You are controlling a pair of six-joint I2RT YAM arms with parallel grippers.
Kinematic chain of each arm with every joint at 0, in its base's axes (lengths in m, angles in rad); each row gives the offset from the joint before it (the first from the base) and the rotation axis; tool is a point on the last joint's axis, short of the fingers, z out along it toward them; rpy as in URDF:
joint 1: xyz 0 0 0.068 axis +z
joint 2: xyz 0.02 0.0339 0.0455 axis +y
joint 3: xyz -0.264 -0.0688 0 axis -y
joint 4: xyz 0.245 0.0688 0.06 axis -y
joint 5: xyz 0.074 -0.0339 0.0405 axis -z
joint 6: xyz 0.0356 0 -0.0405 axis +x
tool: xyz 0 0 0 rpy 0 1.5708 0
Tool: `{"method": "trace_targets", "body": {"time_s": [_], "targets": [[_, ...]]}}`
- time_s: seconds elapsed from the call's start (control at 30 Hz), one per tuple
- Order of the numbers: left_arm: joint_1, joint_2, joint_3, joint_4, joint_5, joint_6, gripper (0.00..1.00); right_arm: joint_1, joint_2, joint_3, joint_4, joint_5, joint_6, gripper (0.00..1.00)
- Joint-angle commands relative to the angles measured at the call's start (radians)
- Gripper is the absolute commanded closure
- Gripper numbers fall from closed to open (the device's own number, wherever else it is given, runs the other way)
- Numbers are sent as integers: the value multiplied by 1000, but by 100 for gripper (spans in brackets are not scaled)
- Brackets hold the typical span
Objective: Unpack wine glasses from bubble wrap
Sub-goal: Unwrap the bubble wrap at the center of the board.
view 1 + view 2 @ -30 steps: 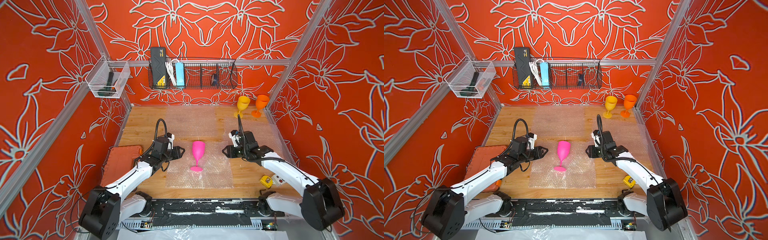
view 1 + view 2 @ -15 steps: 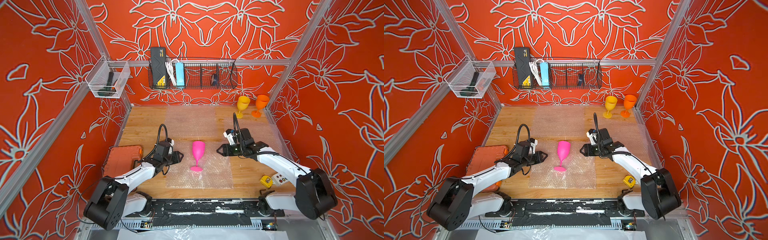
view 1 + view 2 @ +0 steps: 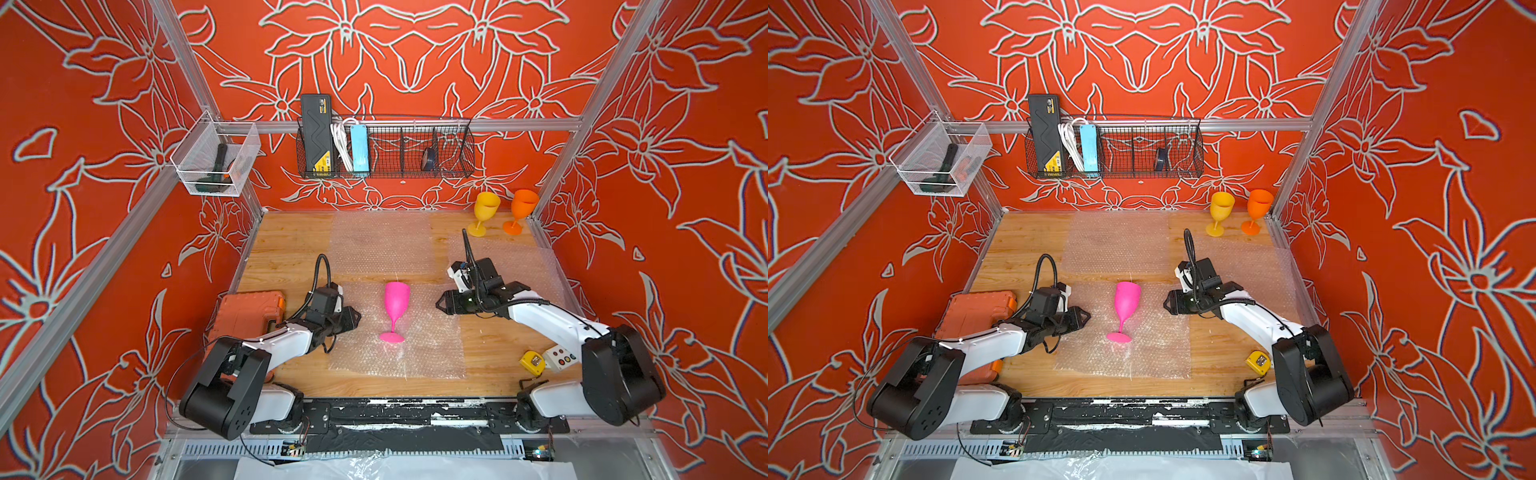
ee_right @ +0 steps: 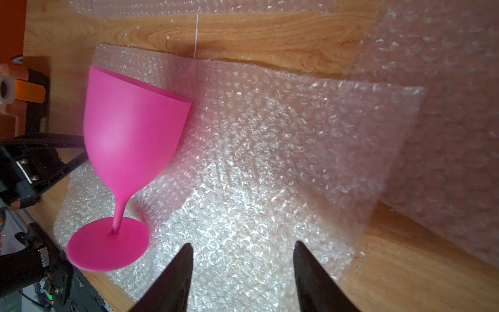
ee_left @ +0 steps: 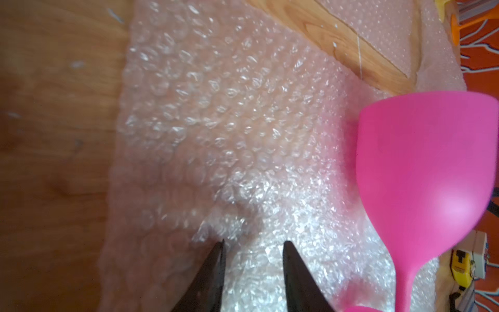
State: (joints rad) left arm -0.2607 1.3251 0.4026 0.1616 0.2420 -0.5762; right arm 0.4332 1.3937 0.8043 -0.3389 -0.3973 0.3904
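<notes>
The desk is pale wood planking, closed in by red-orange walls drawn over with white flower outlines and framed by aluminium rails. The pink goblet stands upright on a flat sheet of bubble wrap — foot on the sheet, bowl bare. Beyond the goblet a second sheet lies flat toward the back wall. To the goblet's right and a little farther back lies a third sheet, with the right arm reaching over it. Well behind the goblet to its right, in the corner, the yellow goblet and the orange goblet stand upright side by side on bare wood.

The left gripper sits at the goblet's left, low over the sheet, its fingers a narrow gap apart with nothing between them. The right gripper faces the goblet from its right, fingers set wider, likewise empty — neither touches the goblet. An orange case lies farther left of the goblet. High behind the goblet a black wire basket hangs on the back wall.
</notes>
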Motion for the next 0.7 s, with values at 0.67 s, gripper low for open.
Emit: {"method": "trace_targets", "body": {"time_s": [0.67], "targets": [[130,-329,-45,-115,-21,30,60,-31,-9,68,-99,134,-51,41]]}}
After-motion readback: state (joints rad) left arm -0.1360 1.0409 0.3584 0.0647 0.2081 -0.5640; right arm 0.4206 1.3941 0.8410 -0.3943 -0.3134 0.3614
